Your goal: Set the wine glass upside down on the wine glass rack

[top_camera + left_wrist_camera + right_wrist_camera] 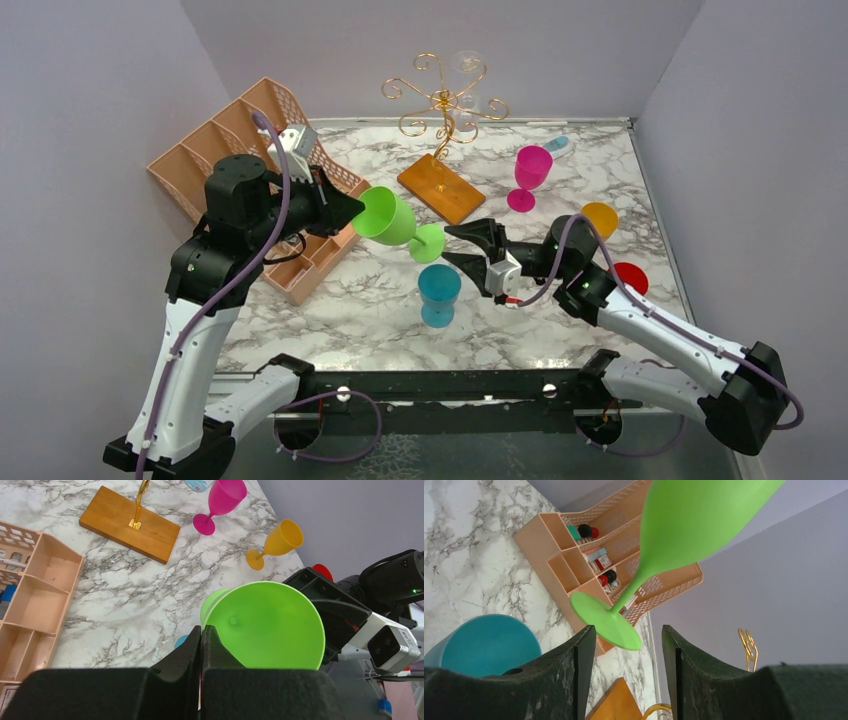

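A green wine glass (390, 218) is held on its side above the table, bowl to the left, foot (428, 243) to the right. My left gripper (350, 208) is shut on the bowl's rim; in the left wrist view its jaws (201, 630) pinch the rim of the glass (265, 625). My right gripper (455, 246) is open just right of the foot. In the right wrist view the foot (606, 620) sits just ahead of the open fingers (626, 635). The gold wire rack (443, 100) stands behind on its wooden base (441, 187).
A peach mesh organiser (250, 170) lies at the left. A teal glass (438, 293) stands under the green one. Pink (530, 175), orange (598, 220) and red (630, 277) glasses stand to the right. A clear glass (467, 65) seems to hang on the rack.
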Motion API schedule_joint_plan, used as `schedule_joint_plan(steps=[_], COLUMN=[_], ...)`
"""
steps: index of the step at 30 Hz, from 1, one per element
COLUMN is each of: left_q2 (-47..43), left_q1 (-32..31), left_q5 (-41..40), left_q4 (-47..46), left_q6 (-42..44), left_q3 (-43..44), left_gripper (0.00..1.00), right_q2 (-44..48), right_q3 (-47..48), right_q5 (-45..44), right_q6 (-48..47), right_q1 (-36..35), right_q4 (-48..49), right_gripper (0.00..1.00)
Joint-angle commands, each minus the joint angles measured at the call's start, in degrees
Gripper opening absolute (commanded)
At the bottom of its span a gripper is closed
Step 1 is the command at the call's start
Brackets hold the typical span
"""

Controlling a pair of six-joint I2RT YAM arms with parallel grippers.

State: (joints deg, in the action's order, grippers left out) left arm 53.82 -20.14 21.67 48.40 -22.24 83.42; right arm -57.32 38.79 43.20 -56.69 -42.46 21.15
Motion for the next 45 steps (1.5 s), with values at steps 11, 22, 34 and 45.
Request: schedule_joint_plan(steps=[11,22,34,45], left_q2=[-0.78,1.14,2.64,1.91], left_q1=[0.02,0.07,0.09,0.09], left_q5=[-2.25,5.71,6.73,-5.56], left_q4=[-3.12,-3.49,-4.21,-5.02], left_q6=[0.04,-1.45,-1.87,-0.10], left_q3=[-1.50,-0.24,-2.32,-4.22], left_gripper=[0.00,0.00,0.00,0.28], right_q2=[0.83,2.00,2.96,4.76], right_q3=[-1.09,0.24,-0.47,-1.61], right_q5=[-3.85,-4.52,-2.58,-0.23], right_q6=[-9.07,-11.30,-11.00,-3.28], right_q1=[-1.14,-1.13,-1.14,-1.11], right_q4=[-4.13,-6.19,-4.60,-4.51], right_gripper=[0.61,0.59,0.22,0.01])
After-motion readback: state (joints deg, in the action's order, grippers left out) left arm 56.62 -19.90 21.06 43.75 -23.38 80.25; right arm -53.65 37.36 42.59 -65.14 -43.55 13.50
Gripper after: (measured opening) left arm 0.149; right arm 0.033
